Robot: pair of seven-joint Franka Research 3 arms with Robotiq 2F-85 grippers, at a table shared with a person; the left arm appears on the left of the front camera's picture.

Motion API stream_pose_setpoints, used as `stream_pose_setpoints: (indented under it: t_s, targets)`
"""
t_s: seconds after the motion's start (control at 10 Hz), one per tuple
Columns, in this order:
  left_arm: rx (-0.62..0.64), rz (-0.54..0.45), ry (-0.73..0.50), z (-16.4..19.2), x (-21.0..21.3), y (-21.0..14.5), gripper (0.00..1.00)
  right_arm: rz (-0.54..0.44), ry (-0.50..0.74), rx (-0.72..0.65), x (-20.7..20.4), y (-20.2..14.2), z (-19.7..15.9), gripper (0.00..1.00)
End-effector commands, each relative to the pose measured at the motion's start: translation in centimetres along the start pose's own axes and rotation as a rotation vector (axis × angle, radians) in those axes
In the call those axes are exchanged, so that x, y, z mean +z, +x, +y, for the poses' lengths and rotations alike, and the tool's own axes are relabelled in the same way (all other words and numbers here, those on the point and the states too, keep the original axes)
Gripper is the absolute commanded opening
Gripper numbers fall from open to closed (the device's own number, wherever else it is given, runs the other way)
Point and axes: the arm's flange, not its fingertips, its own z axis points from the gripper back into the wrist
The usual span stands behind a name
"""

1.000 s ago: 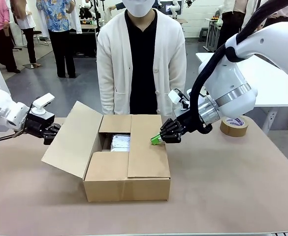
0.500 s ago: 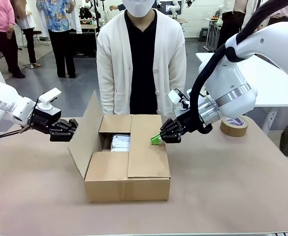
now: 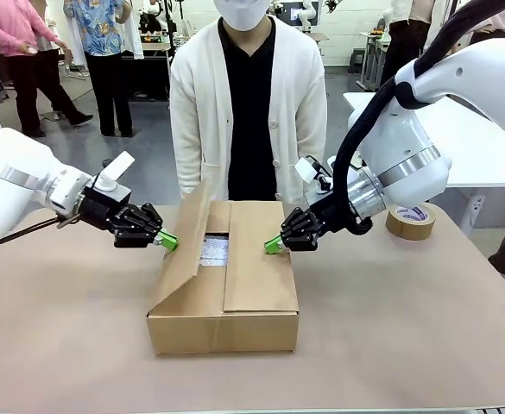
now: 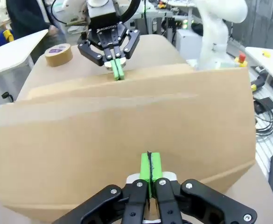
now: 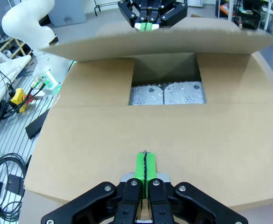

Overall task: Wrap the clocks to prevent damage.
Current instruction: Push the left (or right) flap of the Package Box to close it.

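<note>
Pressing its green pads tight together with nothing between them, the left claw (image 3: 167, 241) leans its tip against the outer face of the left flap (image 3: 183, 254). That flap stands tilted inward over the opening of a plain brown cardboard box (image 3: 226, 321). In the left wrist view the left claw (image 4: 149, 167) is clenched the same way, with its tip touching the broad flap (image 4: 127, 116).

The right claw (image 3: 272, 246) is also clenched on nothing. Its tip rests on the right flap (image 3: 256, 263), which lies flat across the box top. The right wrist view shows this claw (image 5: 145, 169) from behind, lying on the flap (image 5: 220, 140).

The box sits in the middle of the counter (image 3: 62, 345). Inside it, seen through the gap between the flaps, lie two silver bundles (image 5: 166, 93) side by side, in shiny, dimpled wrapping. The front view shows only a sliver of them (image 3: 211, 250). No clock face or casing can be made out under the wrapping, and the flaps hide the rest of the box's inside.

A roll of tape (image 3: 410, 222) lies flat near the counter's far right corner. Its core carries purple print too small to read. Small white lettering on the right claw's body in the left wrist view is also too fine to make out.

A person (image 3: 248, 112) in a white cardigan over a black top stands at the far side, just behind the box, hands hidden.
</note>
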Motion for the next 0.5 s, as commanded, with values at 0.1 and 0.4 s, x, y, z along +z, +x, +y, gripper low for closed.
stream_pose_setpoints:
  t_s: [0.1,0.4]
  targets:
    - [-0.015,0.036,0.072,-0.1,-2.3,0.1,0.00,-0.004,-0.003,-0.015,-0.3,-0.4,0.1,0.01]
    - [-0.007,0.080,0.068,0.3,-3.4,-0.5,0.00,-0.004,-0.003,-0.015,-0.3,-0.4,0.1,0.01]
